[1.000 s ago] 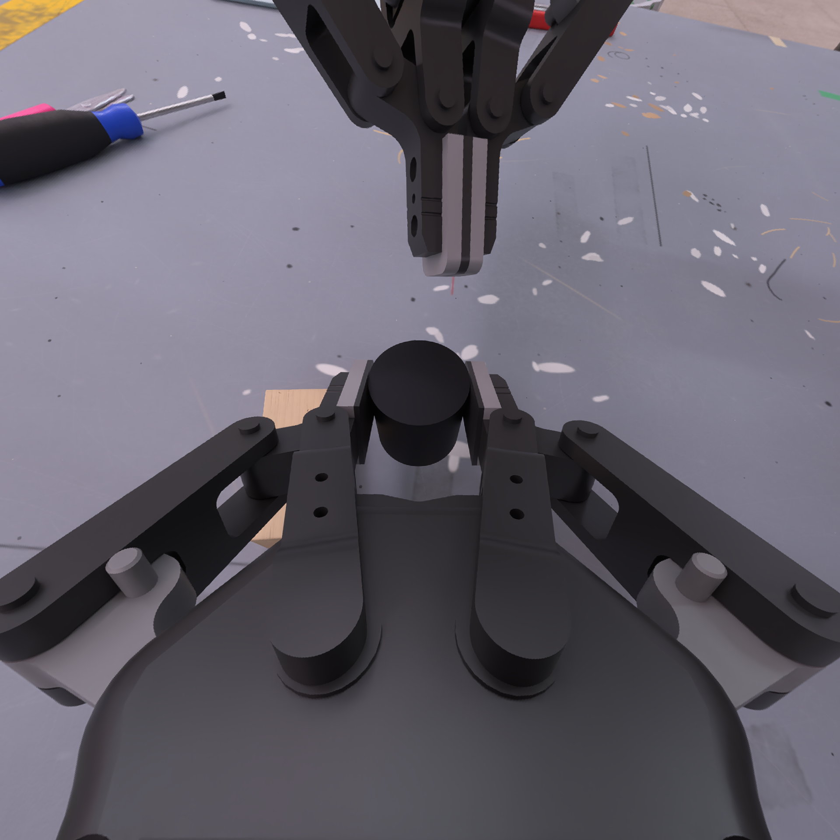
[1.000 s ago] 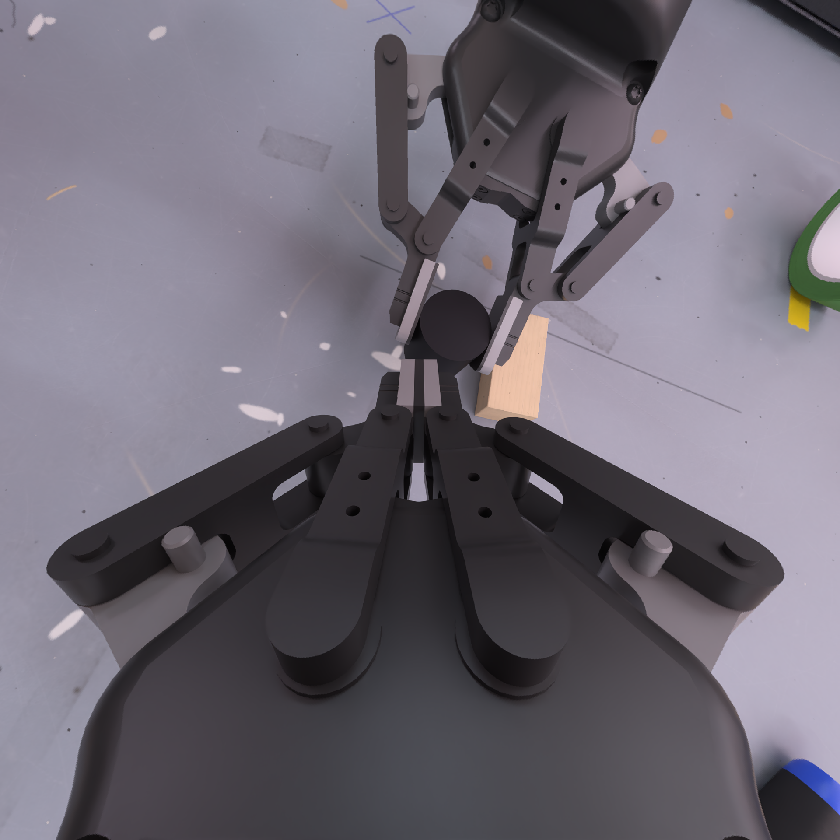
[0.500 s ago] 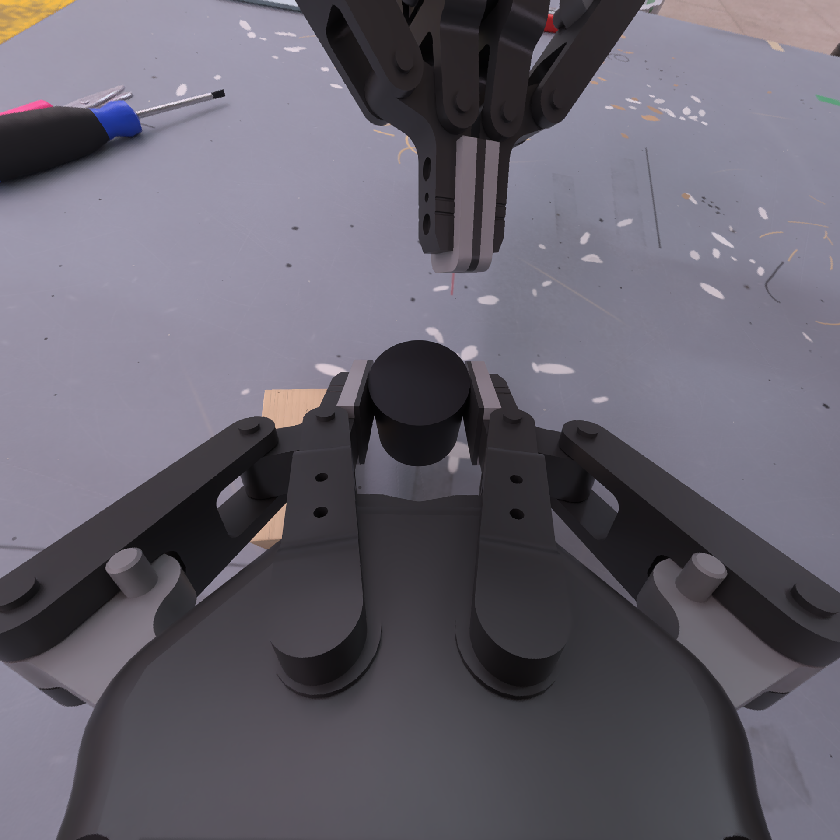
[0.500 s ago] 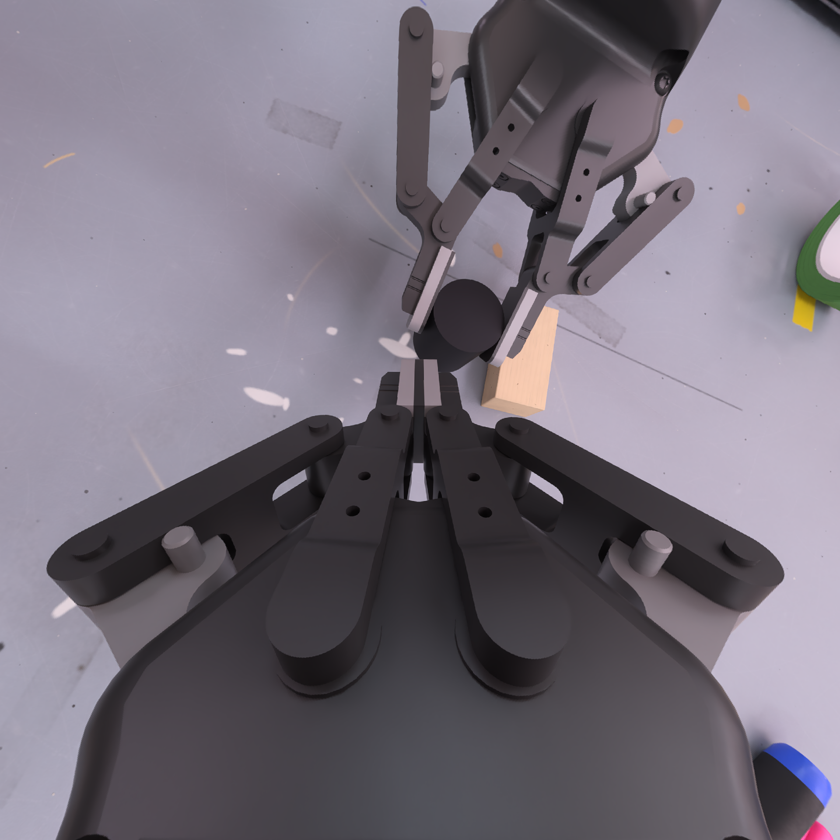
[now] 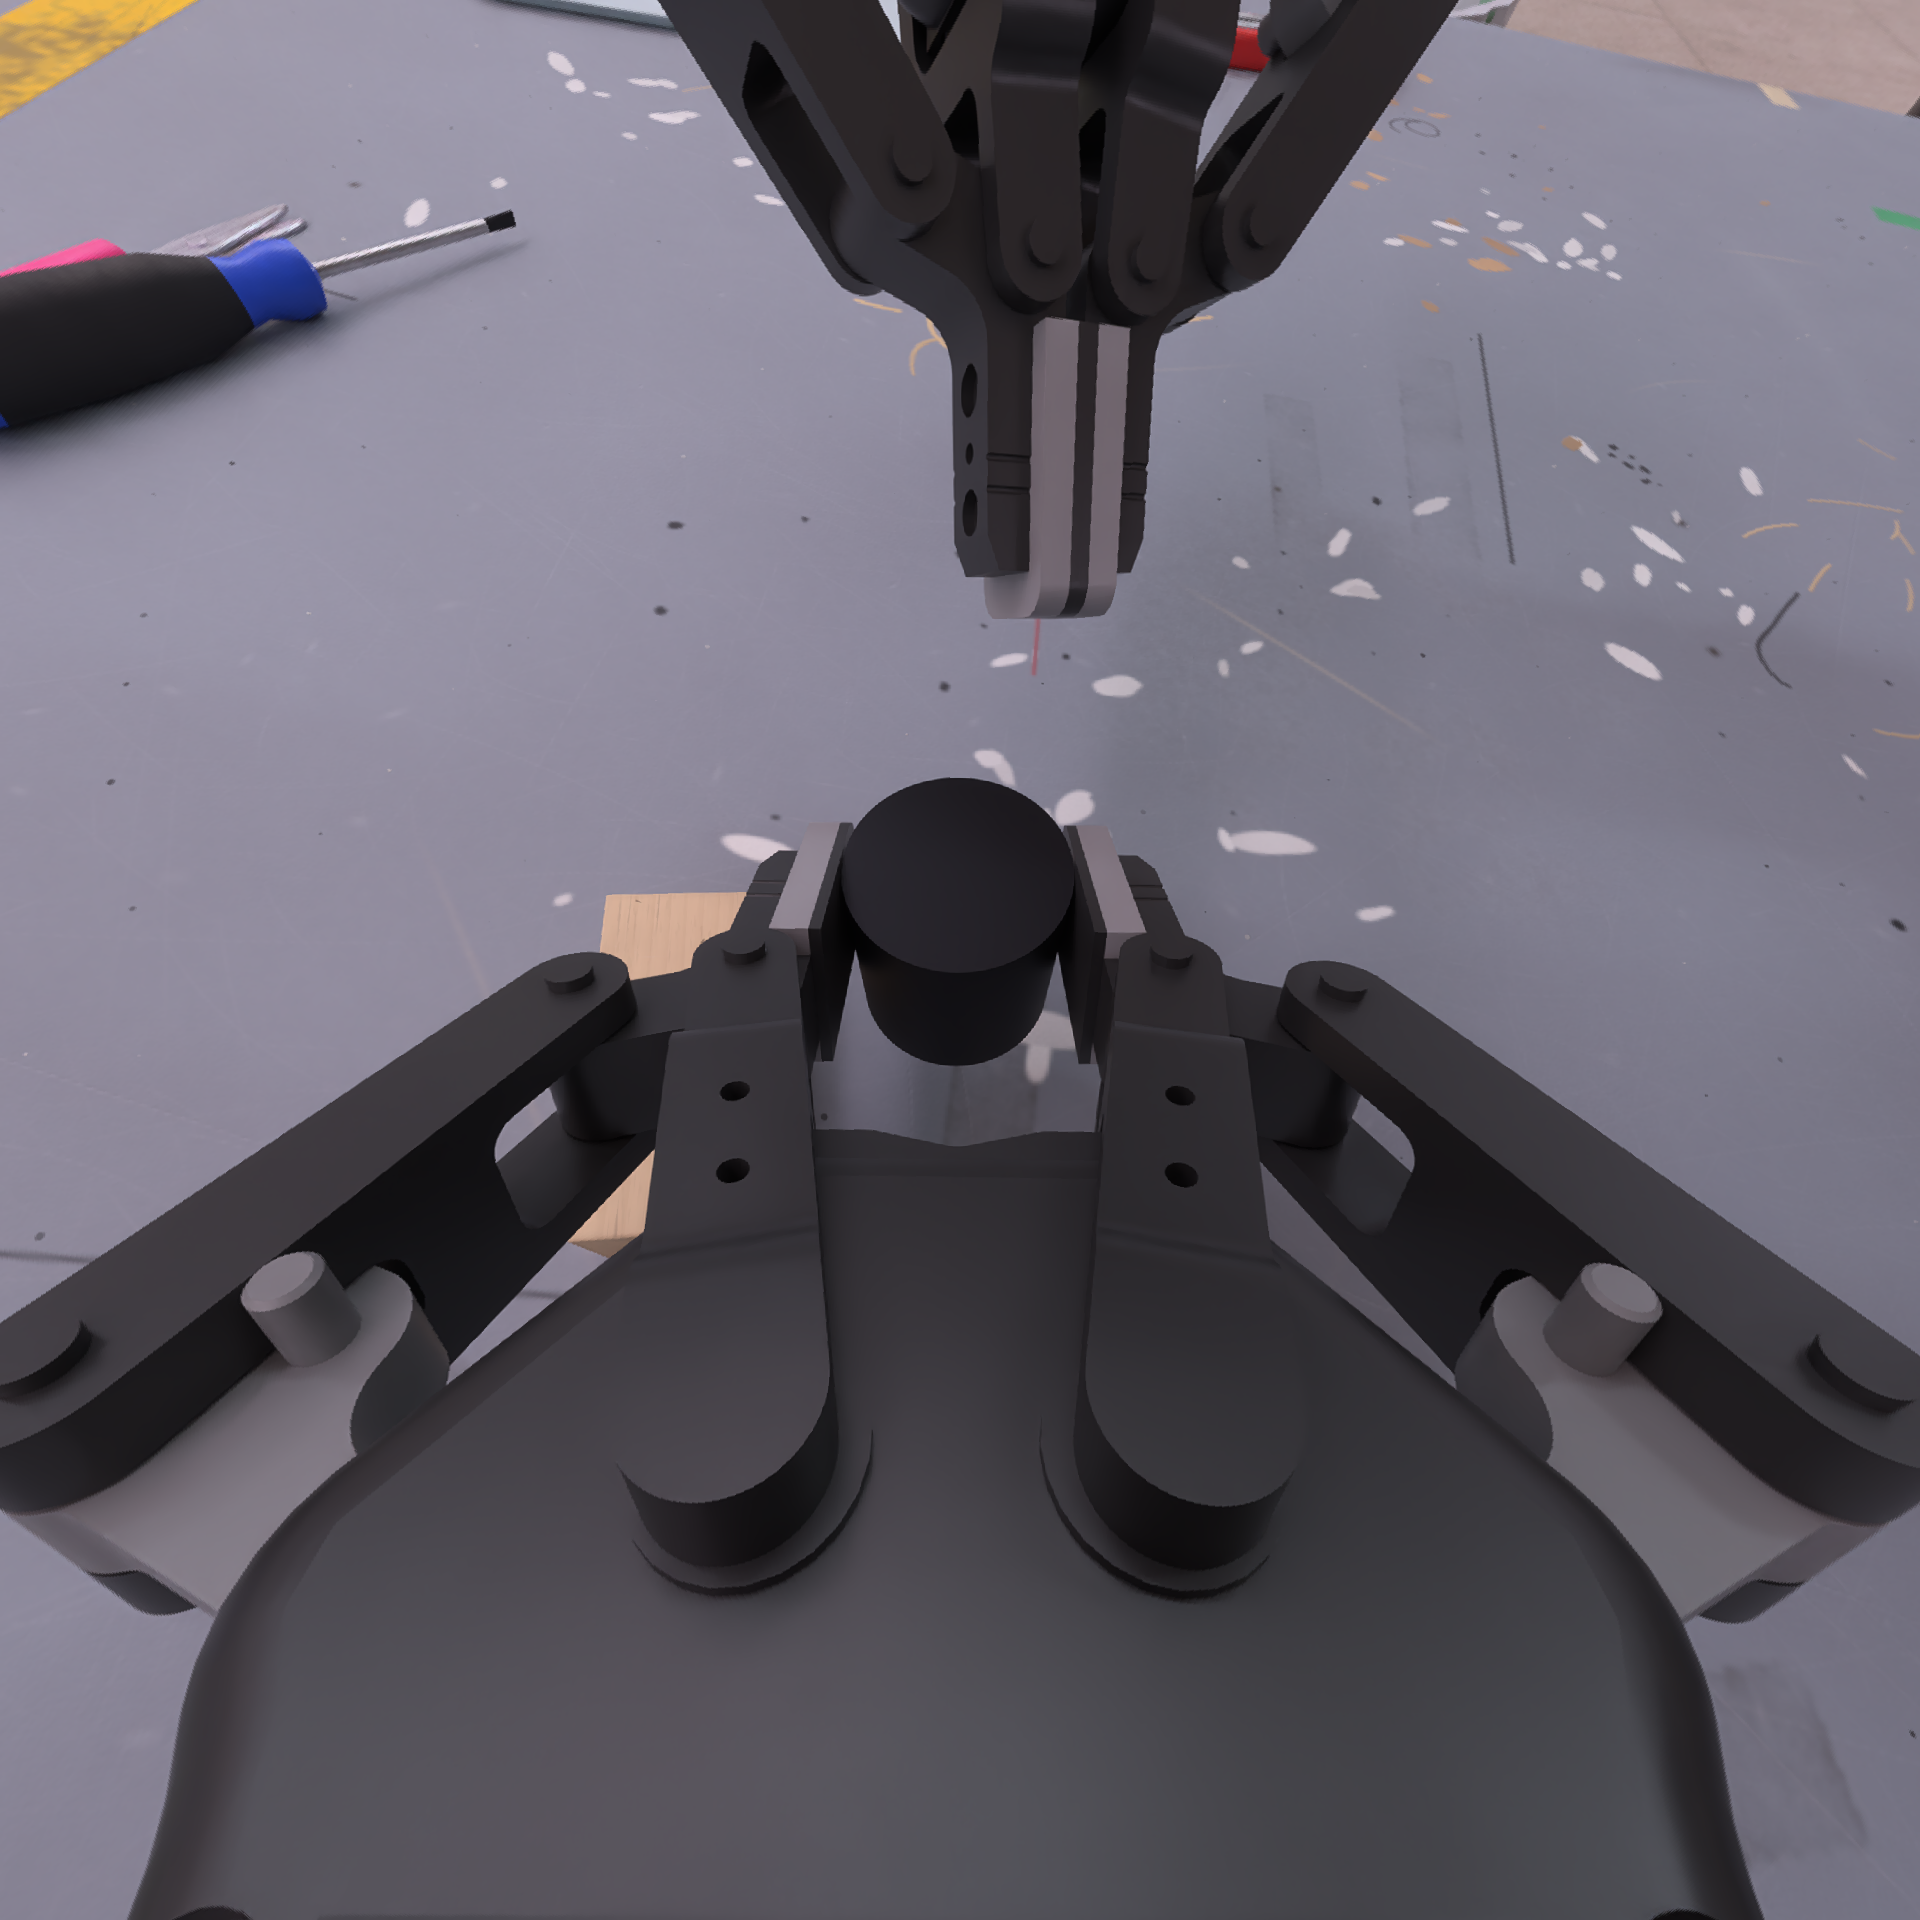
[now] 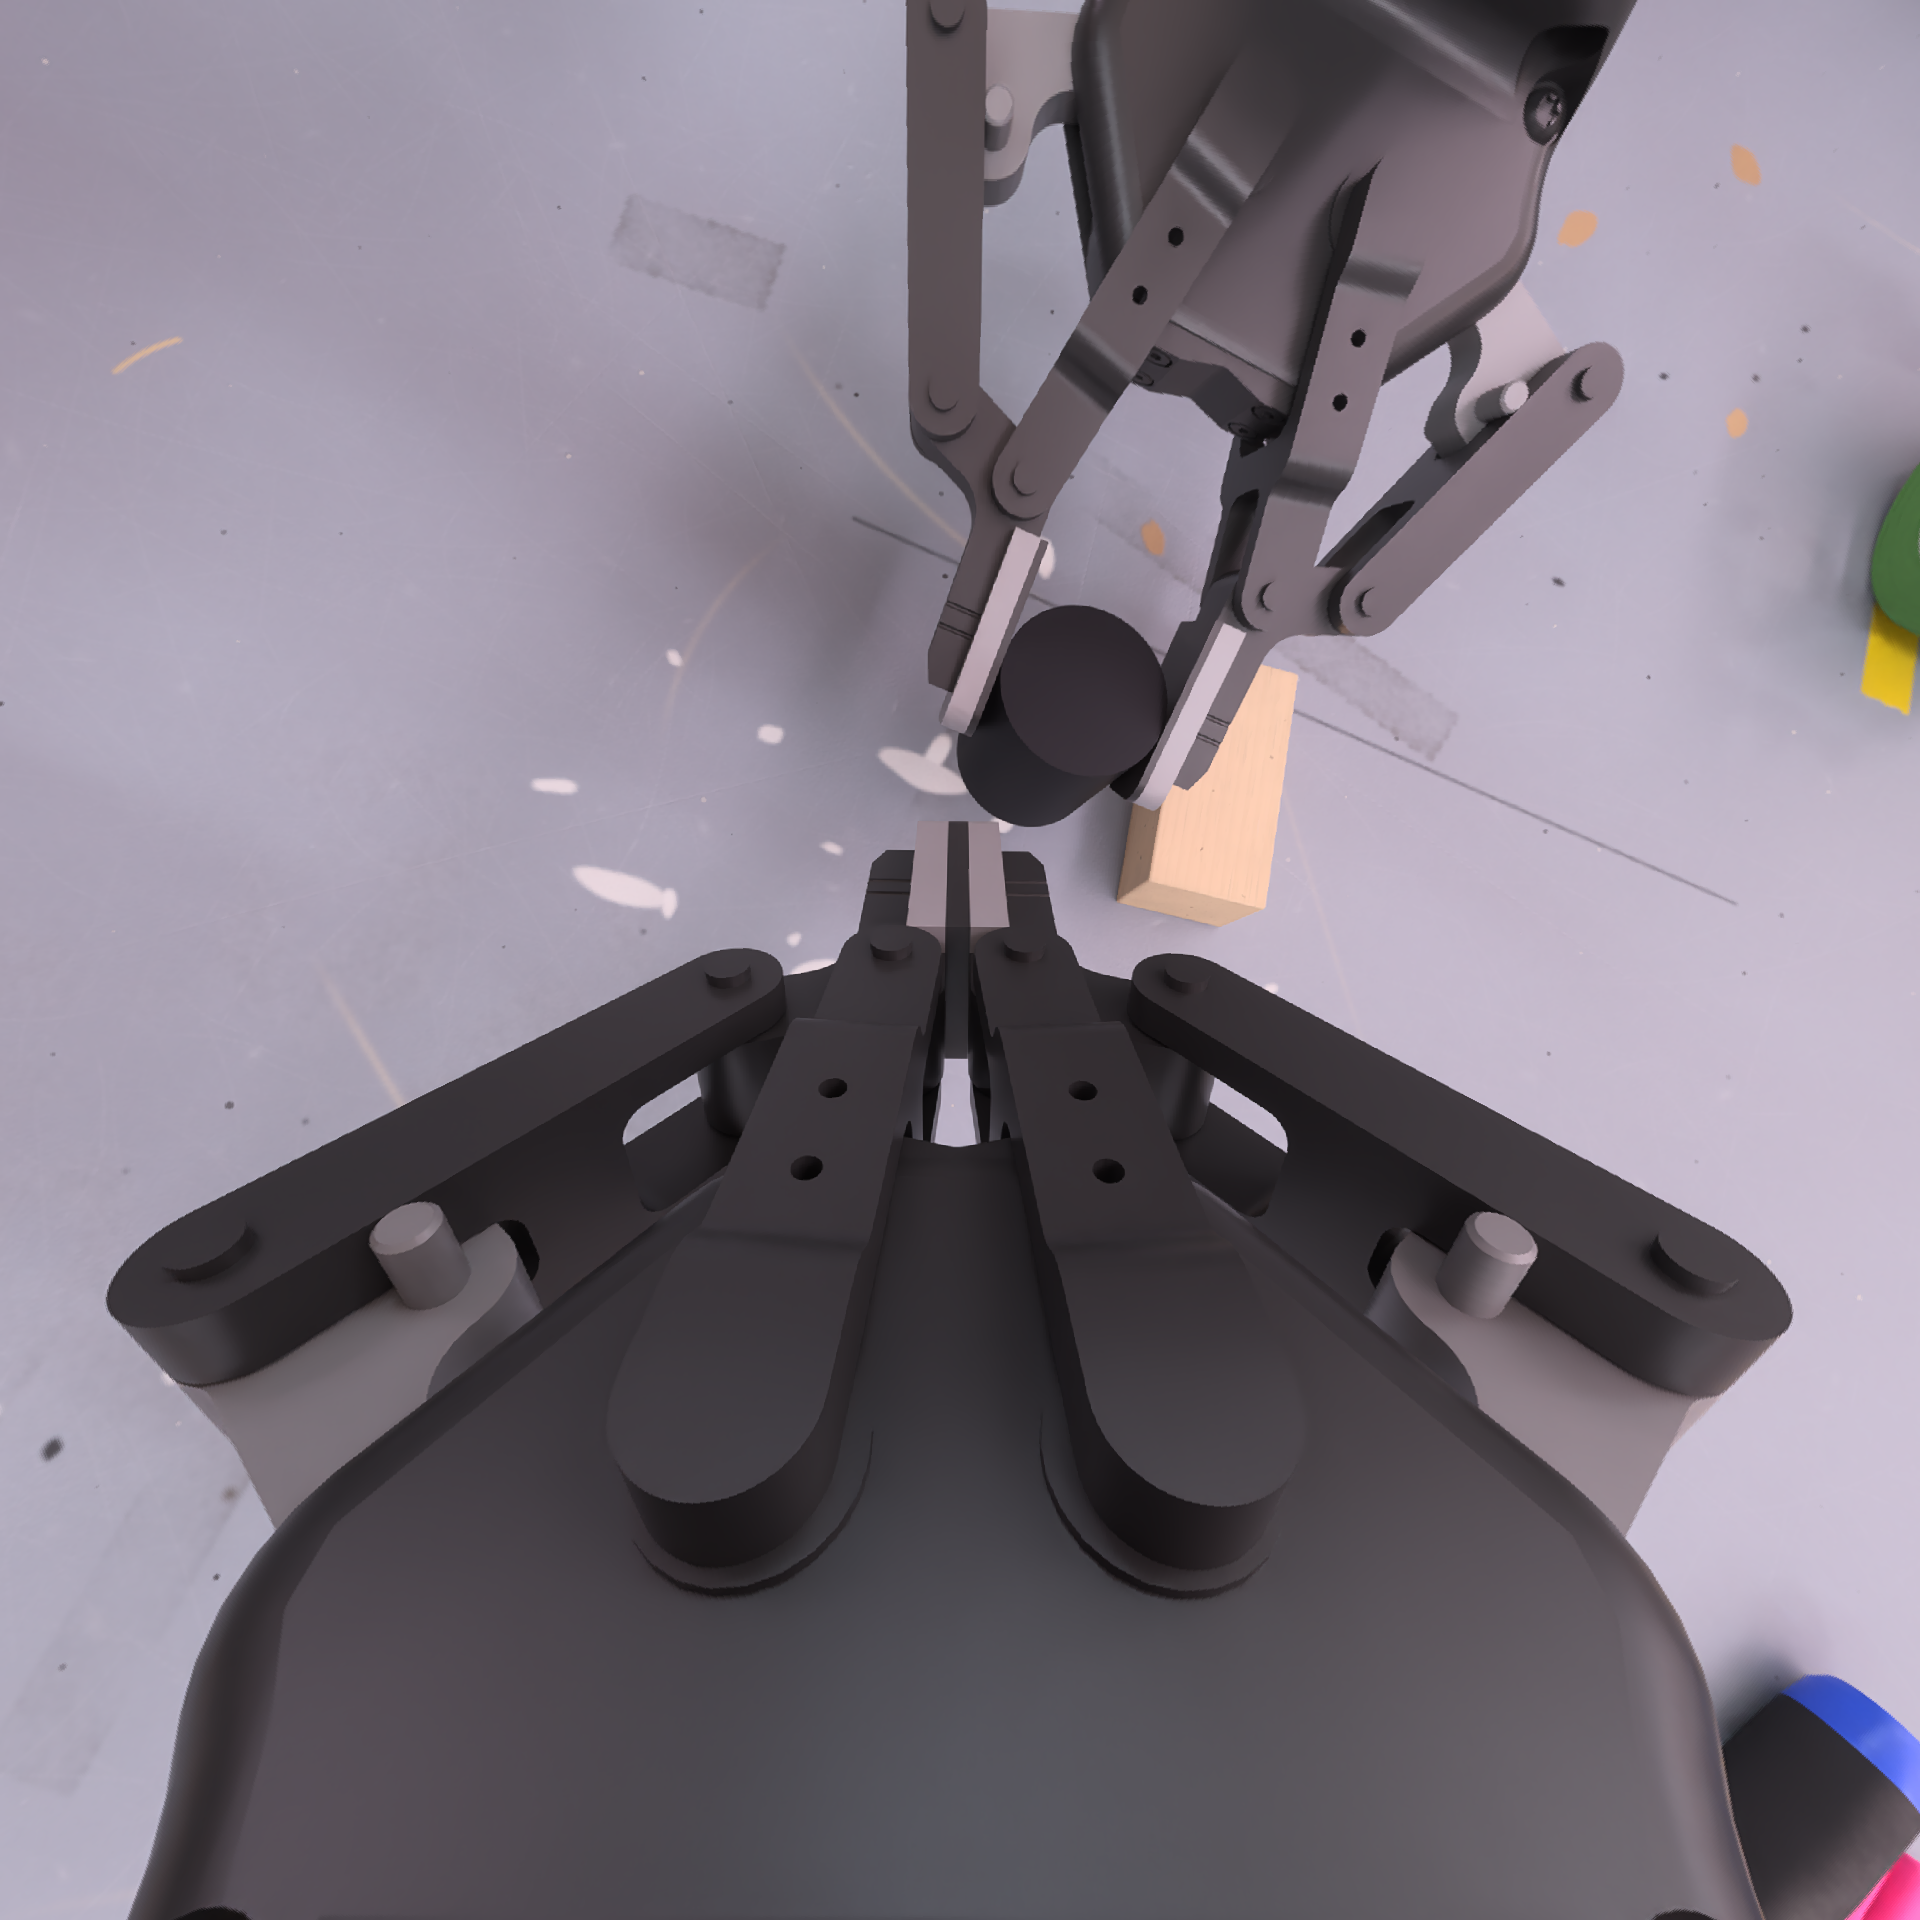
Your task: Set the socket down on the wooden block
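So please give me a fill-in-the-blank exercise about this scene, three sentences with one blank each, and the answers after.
1. The left gripper is shut on the black ____.
2. The right gripper has its fingers pressed together and holds ____.
3. The wooden block lies on the grey ____, and the socket is not yet on it.

Missing words: socket; nothing; table

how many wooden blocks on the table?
1. The wooden block lies on the grey table, beside the socket held by the left gripper. None others visible.
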Action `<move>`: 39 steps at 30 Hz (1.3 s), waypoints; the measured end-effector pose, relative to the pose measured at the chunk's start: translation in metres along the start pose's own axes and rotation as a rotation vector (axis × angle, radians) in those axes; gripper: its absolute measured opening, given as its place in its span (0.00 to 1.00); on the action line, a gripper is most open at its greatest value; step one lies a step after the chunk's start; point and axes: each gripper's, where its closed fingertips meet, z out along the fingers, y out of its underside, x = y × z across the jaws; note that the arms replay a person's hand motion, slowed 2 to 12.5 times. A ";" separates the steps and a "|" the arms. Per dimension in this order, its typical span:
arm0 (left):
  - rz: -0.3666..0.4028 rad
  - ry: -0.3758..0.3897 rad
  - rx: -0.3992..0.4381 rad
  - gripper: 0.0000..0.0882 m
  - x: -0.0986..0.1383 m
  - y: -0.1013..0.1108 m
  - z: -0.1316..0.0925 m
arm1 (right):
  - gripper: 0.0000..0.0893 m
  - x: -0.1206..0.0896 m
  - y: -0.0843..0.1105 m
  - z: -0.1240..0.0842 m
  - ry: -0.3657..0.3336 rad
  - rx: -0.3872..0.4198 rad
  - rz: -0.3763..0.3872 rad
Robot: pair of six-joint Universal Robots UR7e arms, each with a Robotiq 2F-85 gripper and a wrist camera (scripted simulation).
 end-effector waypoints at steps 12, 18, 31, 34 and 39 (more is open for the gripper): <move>0.007 -0.004 0.000 0.40 0.000 0.000 0.000 | 0.00 -0.001 0.003 -0.005 -0.023 -0.034 0.038; 0.016 -0.010 -0.002 0.40 0.000 0.000 0.001 | 0.00 0.005 0.000 -0.010 -0.002 -0.002 0.066; 0.032 -0.029 -0.006 0.40 -0.001 0.000 0.002 | 0.00 0.008 -0.005 -0.007 0.006 0.025 0.089; 0.036 -0.035 -0.008 0.40 -0.001 0.000 0.002 | 0.00 0.008 -0.005 -0.005 0.005 0.027 0.093; 0.045 -0.044 -0.012 0.40 -0.002 0.000 0.002 | 0.00 0.008 -0.007 -0.002 0.001 0.030 0.099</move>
